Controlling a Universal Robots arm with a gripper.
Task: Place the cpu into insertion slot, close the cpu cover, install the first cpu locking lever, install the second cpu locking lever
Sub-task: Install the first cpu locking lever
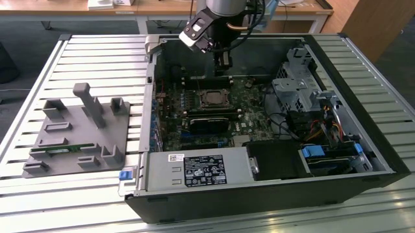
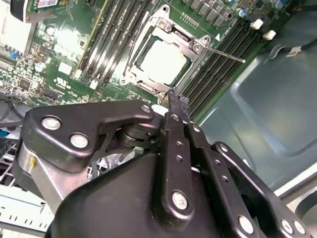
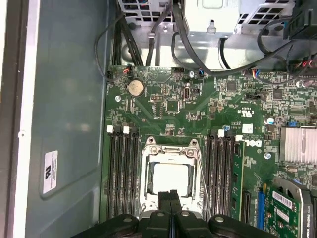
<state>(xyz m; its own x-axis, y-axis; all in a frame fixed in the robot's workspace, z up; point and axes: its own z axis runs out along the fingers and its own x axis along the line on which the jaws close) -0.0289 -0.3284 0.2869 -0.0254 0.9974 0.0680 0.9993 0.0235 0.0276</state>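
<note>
Soft, even light fills the exterior view: the slatted table (image 1: 84,53) is bright, while the inside of the case (image 1: 259,206) around the cpu (image 1: 213,98) lies in dull shade. In both wrist views the cpu (image 2: 161,62) (image 3: 171,178) glares pale, almost washed out, and a heatsink (image 3: 297,144) well apart from it burns out white. The gripper (image 2: 178,104) near the cpu looks dark, with small highlights on its bolts

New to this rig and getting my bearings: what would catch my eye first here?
The open computer case on the slatted table dominates the exterior view, its green board laid bare. In both wrist views the shut black gripper hangs near the pale cpu, which lies framed by the silver cpu cover.
</note>
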